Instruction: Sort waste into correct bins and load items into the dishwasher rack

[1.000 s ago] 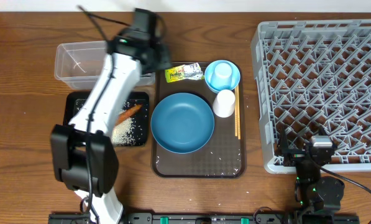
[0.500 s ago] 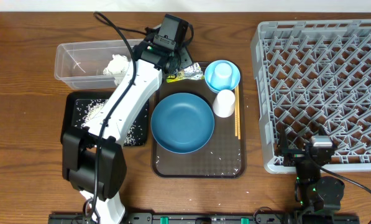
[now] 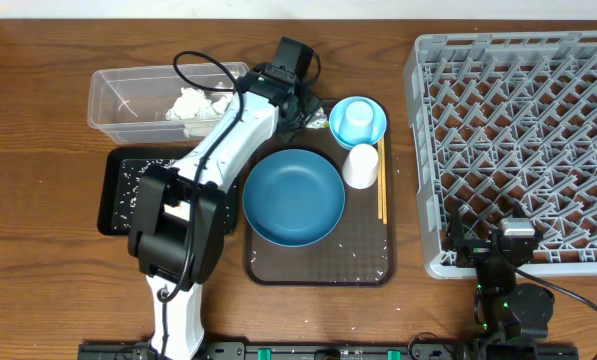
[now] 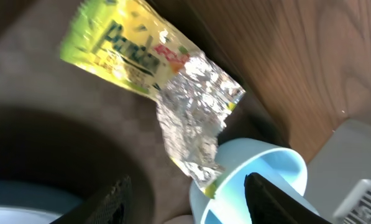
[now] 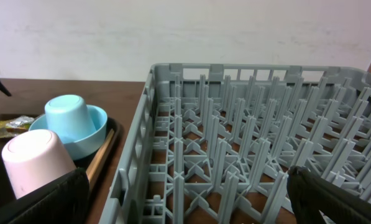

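Observation:
My left gripper (image 3: 298, 105) is open and hangs over the yellow-green wrapper (image 4: 148, 68), which lies flat at the back of the brown tray, touching the small light-blue bowl (image 4: 266, 180). The arm hides most of the wrapper in the overhead view. The crumpled tissue (image 3: 191, 103) lies in the clear tub (image 3: 118, 95). Rice grains (image 3: 138, 185) lie in the black tray (image 3: 113, 200); the carrot is hidden by the arm. The large blue bowl (image 3: 293, 197), light-blue cup (image 3: 356, 120), white cup (image 3: 360, 165) and chopsticks (image 3: 382, 190) are on the brown tray. My right gripper (image 5: 185, 208) is open and empty at the grey rack's (image 3: 523, 130) front edge.
The brown serving tray (image 3: 318, 262) sits mid-table, with a few stray rice grains on it. The left arm stretches diagonally over the black tray. In the right wrist view the light-blue cup (image 5: 73, 118) and white cup (image 5: 36, 158) stand left of the rack wall (image 5: 141, 149).
The left arm swung right from above the clear tub to above the wrapper. The tissue now lies in the tub. The right arm has not moved.

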Action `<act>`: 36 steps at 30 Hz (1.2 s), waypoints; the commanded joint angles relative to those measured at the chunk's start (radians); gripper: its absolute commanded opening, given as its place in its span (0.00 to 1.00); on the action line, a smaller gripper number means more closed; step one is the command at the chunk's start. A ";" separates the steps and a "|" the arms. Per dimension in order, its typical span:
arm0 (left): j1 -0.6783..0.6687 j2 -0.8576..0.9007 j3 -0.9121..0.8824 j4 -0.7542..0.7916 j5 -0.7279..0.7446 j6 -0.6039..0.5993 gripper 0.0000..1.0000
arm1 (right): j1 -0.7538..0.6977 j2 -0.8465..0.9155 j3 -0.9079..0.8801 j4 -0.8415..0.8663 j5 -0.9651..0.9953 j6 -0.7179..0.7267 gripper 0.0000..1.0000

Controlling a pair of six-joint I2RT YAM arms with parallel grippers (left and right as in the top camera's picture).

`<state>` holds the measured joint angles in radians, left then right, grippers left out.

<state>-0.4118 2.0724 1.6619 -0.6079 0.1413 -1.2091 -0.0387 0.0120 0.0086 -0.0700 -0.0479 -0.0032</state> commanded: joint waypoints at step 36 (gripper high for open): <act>-0.033 0.100 0.000 0.065 -0.079 -0.211 0.56 | 0.000 -0.005 -0.003 -0.002 0.006 0.018 0.99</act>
<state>-0.4469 2.1559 1.6619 -0.5423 0.0895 -1.4105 -0.0387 0.0120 0.0086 -0.0700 -0.0475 -0.0032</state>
